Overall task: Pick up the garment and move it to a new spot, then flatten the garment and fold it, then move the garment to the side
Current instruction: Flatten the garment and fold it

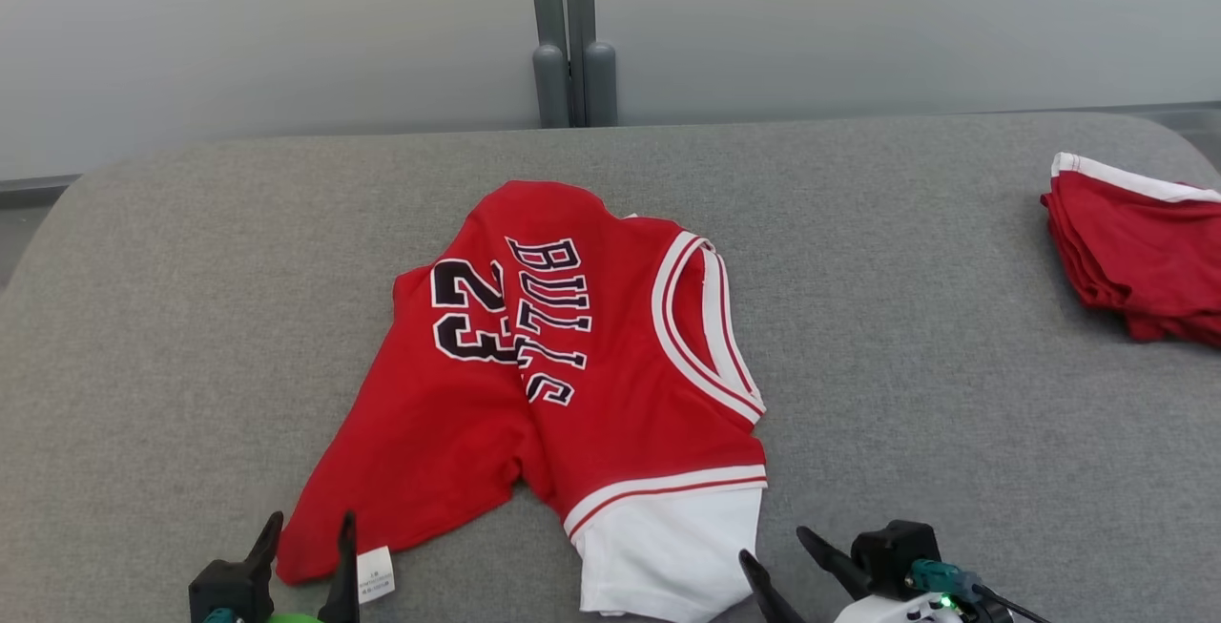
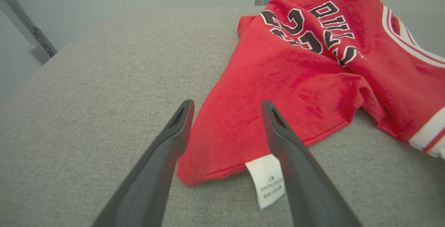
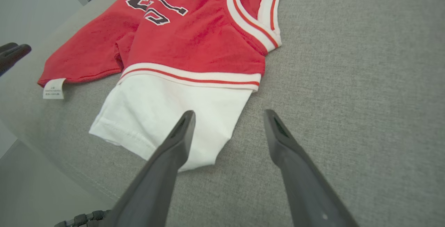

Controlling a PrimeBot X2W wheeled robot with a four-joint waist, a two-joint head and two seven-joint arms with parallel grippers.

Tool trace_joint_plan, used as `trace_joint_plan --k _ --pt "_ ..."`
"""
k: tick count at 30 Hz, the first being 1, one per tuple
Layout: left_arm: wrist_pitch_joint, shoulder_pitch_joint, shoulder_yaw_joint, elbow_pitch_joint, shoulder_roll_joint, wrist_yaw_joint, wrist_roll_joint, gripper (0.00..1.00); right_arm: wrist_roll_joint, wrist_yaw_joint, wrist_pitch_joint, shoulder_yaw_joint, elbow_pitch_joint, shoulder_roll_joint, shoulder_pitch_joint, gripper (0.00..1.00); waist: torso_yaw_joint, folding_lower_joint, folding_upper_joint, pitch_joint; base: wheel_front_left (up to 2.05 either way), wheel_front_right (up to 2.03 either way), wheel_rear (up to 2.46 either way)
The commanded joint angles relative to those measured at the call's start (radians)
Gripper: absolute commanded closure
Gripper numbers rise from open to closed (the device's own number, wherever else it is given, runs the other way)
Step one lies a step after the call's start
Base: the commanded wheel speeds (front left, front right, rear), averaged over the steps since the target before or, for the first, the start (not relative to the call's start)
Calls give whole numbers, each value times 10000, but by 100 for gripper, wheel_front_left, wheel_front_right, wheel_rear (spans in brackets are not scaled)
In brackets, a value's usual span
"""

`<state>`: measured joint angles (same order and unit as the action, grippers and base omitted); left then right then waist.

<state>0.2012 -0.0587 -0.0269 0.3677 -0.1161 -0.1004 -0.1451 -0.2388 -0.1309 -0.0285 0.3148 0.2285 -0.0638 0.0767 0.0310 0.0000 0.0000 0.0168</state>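
The garment [image 1: 572, 356] is a small red jersey with black "BULLS 23" lettering, white-and-red trim and a white sleeve [image 1: 668, 556], lying crumpled in the middle of the grey padded table [image 1: 906, 346]. My left gripper [image 1: 305, 532] stands open at the lower left, its fingers straddling the garment's near red corner [image 2: 222, 140] beside a white care label [image 2: 267, 181]. My right gripper [image 1: 777, 551] is open at the lower right, just right of the white sleeve [image 3: 167, 115], with nothing between its fingers.
A second red garment with white trim [image 1: 1135, 251] lies folded at the table's far right edge. Behind the table rise a pale wall and a grey post [image 1: 569, 31]. Bare grey surface stretches to the left [image 1: 191, 318] and right of the jersey.
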Motion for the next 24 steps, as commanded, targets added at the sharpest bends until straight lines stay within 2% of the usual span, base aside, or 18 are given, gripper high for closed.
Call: trace_joint_plan --k 1,5,9,14,17,22,23,24 --pt "-200 206 27 177 -78 66 -90 0 -134 4 -307 175 -67 -156 -24 0 4 0 0 206 0 0 0" --pt "-731 566 59 538 -108 309 -86 0 -285 4 -1050 510 -209 -358 128 0 35 0 0 456 0 0 0" --pt "-1309 799 146 758 -111 666 -78 0 -335 4 -1415 731 -399 -482 104 0 52 0 0 709 0 0 0" --pt "-2114 892 140 795 -45 903 -163 0 -426 4 -1695 1005 -517 -442 -118 0 106 0 0 923 0 0 0" --pt "-2432 884 80 737 -5 987 -200 0 -496 4 -1838 1233 -521 -357 -276 0 184 0 0 1011 0 0 0" --pt "-2665 937 -37 663 75 861 -392 0 -593 4 -1857 1384 -475 -275 -490 0 306 0 0 1122 0 0 0" --pt "-2722 947 -82 654 82 849 -379 31 -603 2 -1855 1416 -445 -260 -533 0 331 0 0 1137 0 0 0" --pt "-2739 954 -116 650 86 832 -379 52 -622 4 -1870 1439 -412 -250 -564 0 347 0 0 1141 0 0 0"
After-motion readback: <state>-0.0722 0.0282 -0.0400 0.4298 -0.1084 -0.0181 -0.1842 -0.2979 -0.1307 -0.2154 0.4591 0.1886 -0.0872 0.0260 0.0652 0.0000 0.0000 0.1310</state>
